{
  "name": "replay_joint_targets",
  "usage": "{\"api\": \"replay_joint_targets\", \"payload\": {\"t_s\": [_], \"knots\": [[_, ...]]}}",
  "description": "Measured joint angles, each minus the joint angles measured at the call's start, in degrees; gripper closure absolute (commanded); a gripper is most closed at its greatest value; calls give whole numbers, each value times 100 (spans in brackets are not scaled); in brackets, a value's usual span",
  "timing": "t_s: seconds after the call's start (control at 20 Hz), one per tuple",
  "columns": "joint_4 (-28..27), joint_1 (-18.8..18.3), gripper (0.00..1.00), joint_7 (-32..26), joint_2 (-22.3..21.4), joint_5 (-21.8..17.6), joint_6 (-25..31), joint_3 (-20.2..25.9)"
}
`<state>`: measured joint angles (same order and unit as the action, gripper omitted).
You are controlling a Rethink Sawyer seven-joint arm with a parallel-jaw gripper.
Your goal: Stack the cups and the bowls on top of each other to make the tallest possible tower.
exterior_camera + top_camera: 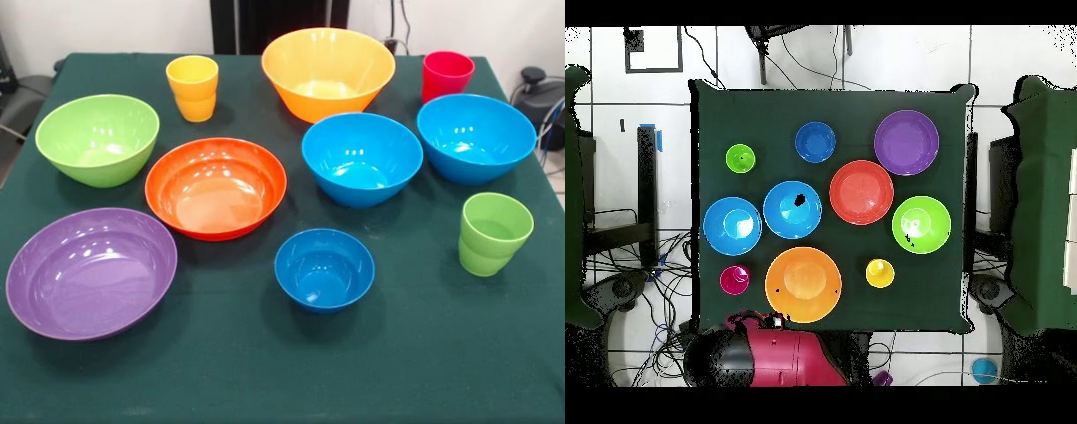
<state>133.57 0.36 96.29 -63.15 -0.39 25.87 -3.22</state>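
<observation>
Green-clothed table (pixel 265 371) with everything laid out singly and upright, so nothing's stacked yet. Purple bowl (pixel 90 272) near left, yellow-orange bowl (pixel 327 72) far middle, green cup (pixel 493 233) near right. Gripper isn't clearly visible, so can't tell its jaws.

Your red and black robot arm (pixel 770 355), drawn back at the overhead's bottom, gripper just showing.
</observation>
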Motion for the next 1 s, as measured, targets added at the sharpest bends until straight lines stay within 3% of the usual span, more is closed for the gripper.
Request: {"api": "replay_joint_targets", "payload": {"t_s": [0.65,1.0], "knots": [[676,-153,0,14,536,7,-1364,78],[1095,-175,0,134,1164,-122,-2346,98]]}}
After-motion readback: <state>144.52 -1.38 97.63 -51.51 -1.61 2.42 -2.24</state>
